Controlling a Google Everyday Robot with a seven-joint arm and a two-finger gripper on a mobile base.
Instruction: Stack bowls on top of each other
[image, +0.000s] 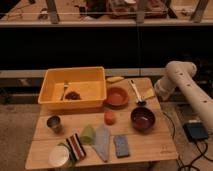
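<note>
Along the table's near edge, from left, lie a white disc, a striped block, a grey cloth and a blue sponge. Right of the sponge the near right corner is bare wood. A green piece sits just behind the block. In the middle band a metal cup stands at the left, with bare wood between it and a small orange lump. Right of the lump sits the maroon bowl: deep, dark, upright, near the right edge. Farther and to the left, well apart from it, is the orange-red bowl: shallower, upright, just beside the right wall of the yellow tub, which fills the far left. A brush and a yellow sponge lie right of that bowl. The white arm rises beyond the right edge. The gripper's state cannot be told.
</note>
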